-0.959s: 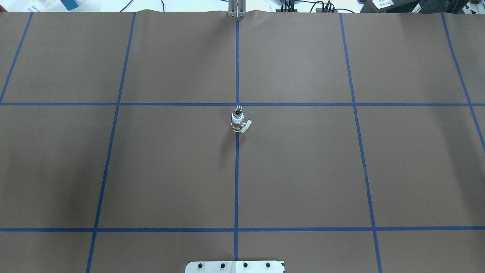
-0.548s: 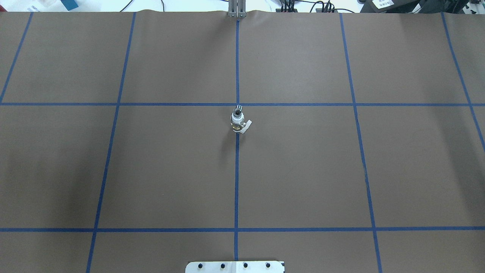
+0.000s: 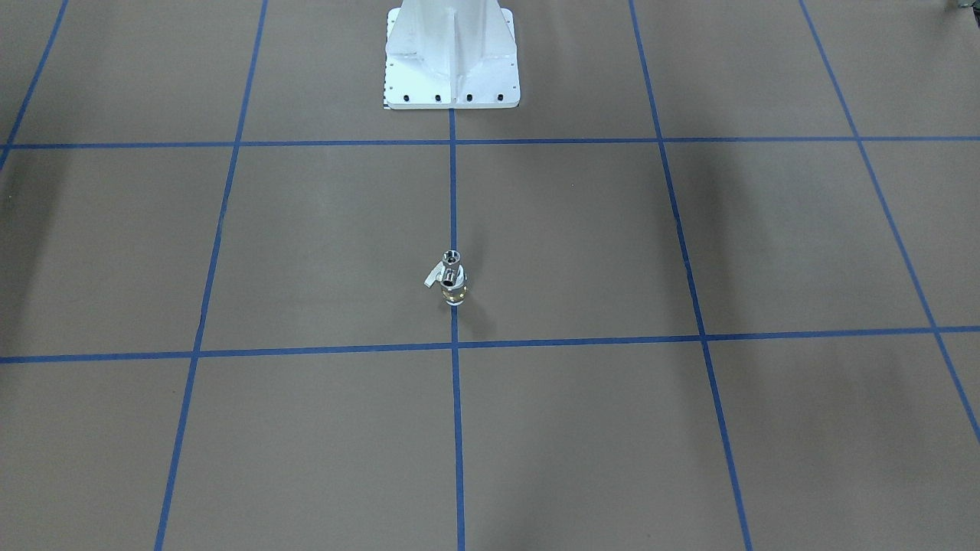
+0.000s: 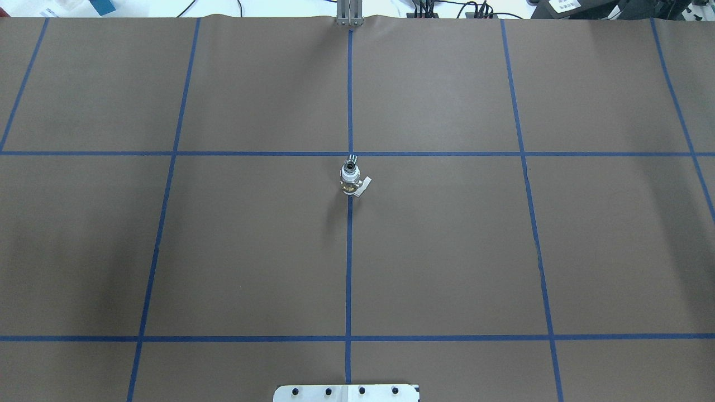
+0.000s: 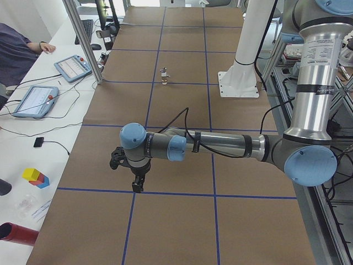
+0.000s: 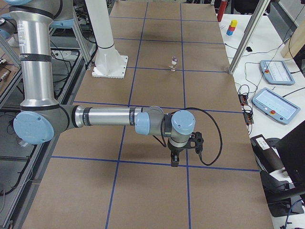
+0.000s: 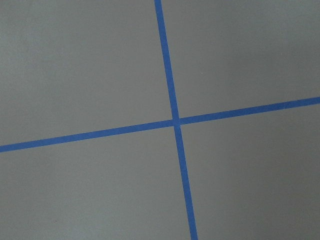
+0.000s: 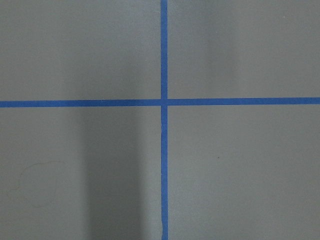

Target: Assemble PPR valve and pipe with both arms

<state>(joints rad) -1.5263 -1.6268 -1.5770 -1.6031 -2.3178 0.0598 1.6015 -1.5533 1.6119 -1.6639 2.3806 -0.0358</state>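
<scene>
The PPR valve (image 4: 351, 185) stands upright on the centre blue line, brass middle and grey lever to its side. The silver pipe (image 4: 350, 164) sits on its top end, mouth up. Both also show in the front view, valve (image 3: 454, 291) and pipe (image 3: 452, 260). No arm shows in the overhead or front views. In the left side view my left gripper (image 5: 135, 182) hangs well above the brown mat, far from the valve (image 5: 164, 77). In the right side view my right gripper (image 6: 174, 160) hangs likewise, far from the valve (image 6: 174, 64). I cannot tell whether either is open or shut.
The white bolted pedestal (image 3: 452, 53) stands at the robot's side of the mat. Side tables hold tablets (image 5: 71, 66) (image 6: 276, 71), cables and coloured blocks (image 5: 36, 176). Aluminium posts (image 5: 83, 38) (image 6: 245, 43) rise at the mat's far edge. Wrist views show only mat and blue tape.
</scene>
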